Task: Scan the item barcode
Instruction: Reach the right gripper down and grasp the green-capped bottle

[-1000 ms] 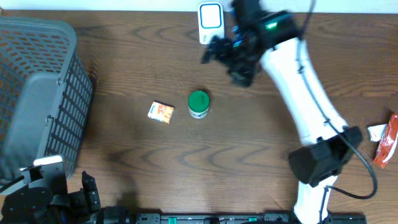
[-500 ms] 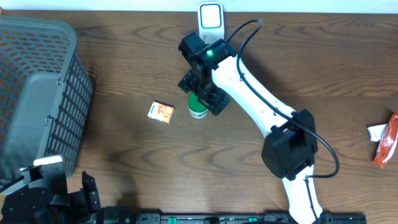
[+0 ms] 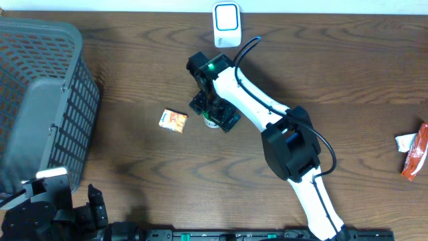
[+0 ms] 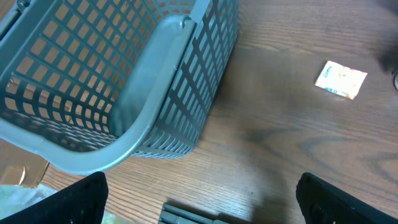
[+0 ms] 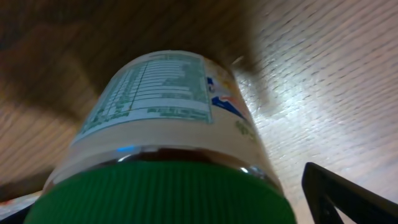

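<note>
Bottle (image 5: 168,124) with a green lid (image 5: 155,196) is standing in the middle of the table (image 3: 134,167), just right of a small orange box (image 3: 173,120). From overhead the right gripper (image 3: 215,114) is hiding it almost wholly. The right wrist view is showing its label (image 5: 155,93) close, with the jaws spread wide around it and not clamping. The left gripper (image 4: 199,186) is hanging released at the near left, beside the basket (image 3: 40,100).

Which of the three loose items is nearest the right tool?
The green-lidded jar, right under the right tool; the small orange box lies beside it, the red packet far off.
</note>
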You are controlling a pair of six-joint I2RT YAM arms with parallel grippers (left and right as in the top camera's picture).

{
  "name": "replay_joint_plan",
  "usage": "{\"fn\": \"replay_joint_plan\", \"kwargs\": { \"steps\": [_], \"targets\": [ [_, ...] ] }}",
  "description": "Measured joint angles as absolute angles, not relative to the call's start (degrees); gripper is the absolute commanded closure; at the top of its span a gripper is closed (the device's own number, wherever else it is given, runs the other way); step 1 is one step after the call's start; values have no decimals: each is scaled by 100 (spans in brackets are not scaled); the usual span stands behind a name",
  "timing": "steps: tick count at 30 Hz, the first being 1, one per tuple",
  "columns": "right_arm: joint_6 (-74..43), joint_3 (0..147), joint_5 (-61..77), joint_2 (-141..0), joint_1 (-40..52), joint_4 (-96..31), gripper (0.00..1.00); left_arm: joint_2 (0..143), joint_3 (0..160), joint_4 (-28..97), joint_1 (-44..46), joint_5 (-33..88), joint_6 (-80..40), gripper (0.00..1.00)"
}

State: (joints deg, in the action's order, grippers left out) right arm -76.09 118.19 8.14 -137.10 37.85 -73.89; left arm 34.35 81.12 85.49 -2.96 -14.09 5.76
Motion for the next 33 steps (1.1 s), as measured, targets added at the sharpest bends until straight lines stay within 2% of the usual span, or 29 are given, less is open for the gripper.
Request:
{"fn": "replay_joint_plan", "kwargs": {
  "steps": [4, 7, 10, 11, 12, 16, 18, 20, 22, 27, 33],
  "targets": [
    [-7577, 11817, 814, -13736, 3785, -7367, 32, 3435, 8112, 8549, -296, -1409, 576, 3],
    [-7583, 11815, 799, -13743, 3785, -7389, 37, 3435, 8112, 8549, -296, -1409, 576, 3],
    [-7553, 11815, 784, -13743, 3785, -7389, 34, 3435, 8112, 8549, -296, -1409, 576, 3],
    [-7511, 11815, 779, -13743, 3785, -7389, 40, 3435, 8112, 8549, -296, -1409, 578, 3],
    [-7424, 11815, 768, -13743, 3785, -7389, 41, 3435, 8112, 8549, -296, -1409, 576, 3],
    [-6418, 11817, 751, -13740, 3782, -7397, 36, 3435, 8112, 8549, -296, -1409, 576, 3],
    [-5472, 11819, 790, -13740, 3782, -7443, 36, 3435, 8112, 8549, -296, -1409, 576, 3],
    [-4794, 11821, 823, -13740, 3782, -7557, 24, 3435, 8112, 8549, -296, -1409, 578, 3],
    [-4248, 11821, 860, -13745, 3782, -7686, 1, 3435, 8112, 8549, -296, -1409, 576, 3],
    [-3819, 11821, 788, -13753, 3785, -7679, 1, 3435, 8112, 8549, -296, -1409, 576, 3],
    [-4473, 11821, 574, -13753, 3785, -7614, 8, 3435, 8112, 8549, -296, -1409, 578, 3]
  ]
}}
